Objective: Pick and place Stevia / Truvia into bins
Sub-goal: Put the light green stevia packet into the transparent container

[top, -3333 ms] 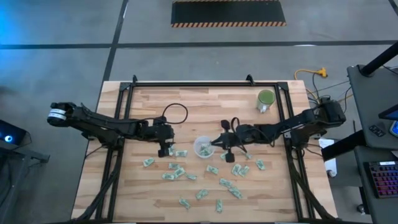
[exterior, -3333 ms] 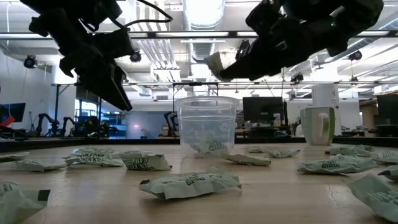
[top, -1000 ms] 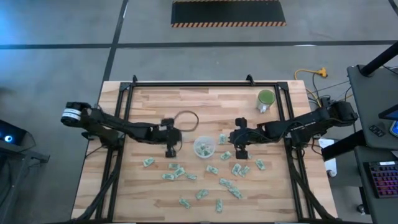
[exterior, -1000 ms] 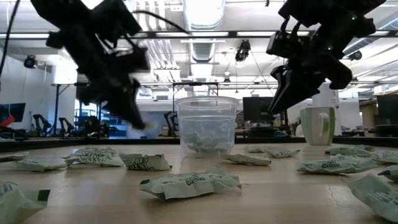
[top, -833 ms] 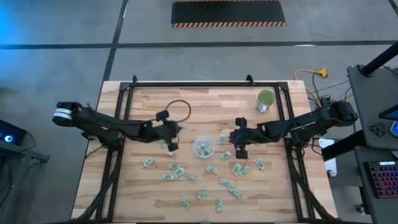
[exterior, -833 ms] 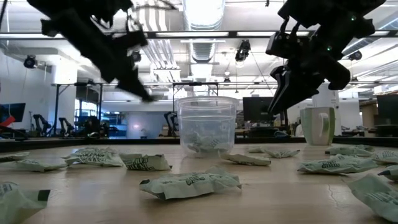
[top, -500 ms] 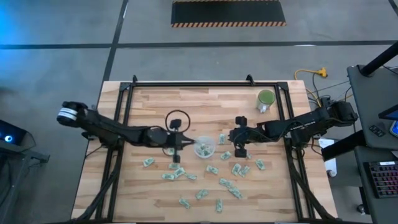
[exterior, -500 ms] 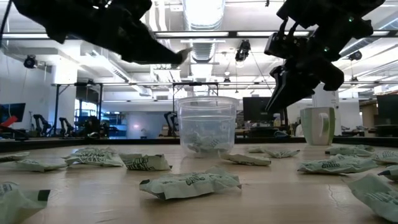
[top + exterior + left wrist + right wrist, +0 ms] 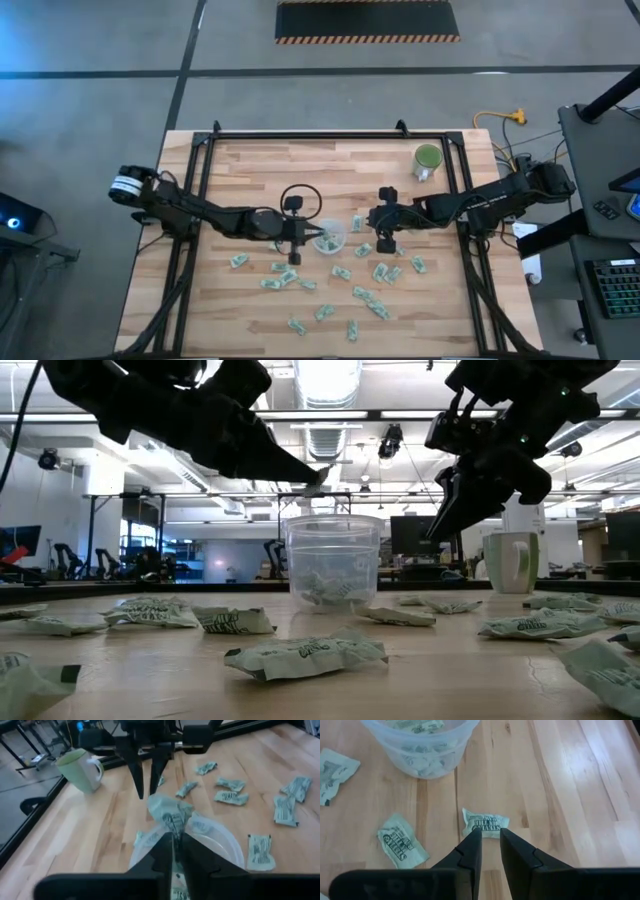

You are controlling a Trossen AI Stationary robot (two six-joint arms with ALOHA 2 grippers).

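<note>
The left gripper hangs over the cup, its fingers pinched on a crumpled packet held just above the rim: the drop-off step is in hand, and what it calls for next, by the look of it, is a release with the packet inside the rim. Across the cup, the right gripper hovers with fingers a narrow gap apart, empty, directly above a flat packet lying on the table, seemingly needing a descent and a pinch.
</note>
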